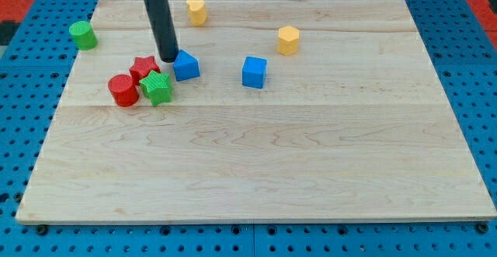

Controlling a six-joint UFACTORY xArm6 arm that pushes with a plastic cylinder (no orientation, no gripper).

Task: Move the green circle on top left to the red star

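The green circle (82, 35) stands at the view's top left, on the wooden board's left edge. The red star (144, 68) lies at the left of the board, touching a red cylinder (123, 90) and a green star (158, 88). My tip (168, 58) is down between the red star and a blue block (185, 66), close to both. The green circle is well to the upper left of my tip.
A blue cube (254, 72) lies right of the blue block. A yellow block (196, 11) sits near the board's top edge and a yellow hexagonal block (288, 40) to the right of it. The wooden board (272, 164) rests on a blue pegboard surface.
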